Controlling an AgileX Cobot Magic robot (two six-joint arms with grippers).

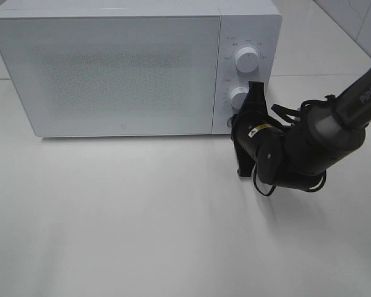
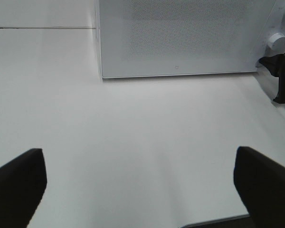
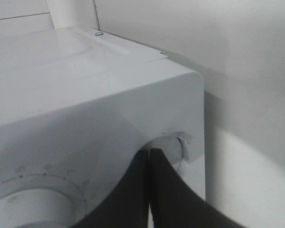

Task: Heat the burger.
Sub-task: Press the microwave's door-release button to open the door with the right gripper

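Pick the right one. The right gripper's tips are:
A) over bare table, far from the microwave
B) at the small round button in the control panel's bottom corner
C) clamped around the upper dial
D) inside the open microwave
B: the right wrist view shows the shut right gripper with its tips at the round button, below the lower dial of the closed microwave.

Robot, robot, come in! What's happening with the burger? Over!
Left gripper: jaws open, over table. Right gripper: jaws shut, tips at round button on microwave. Burger not in view; door shut.
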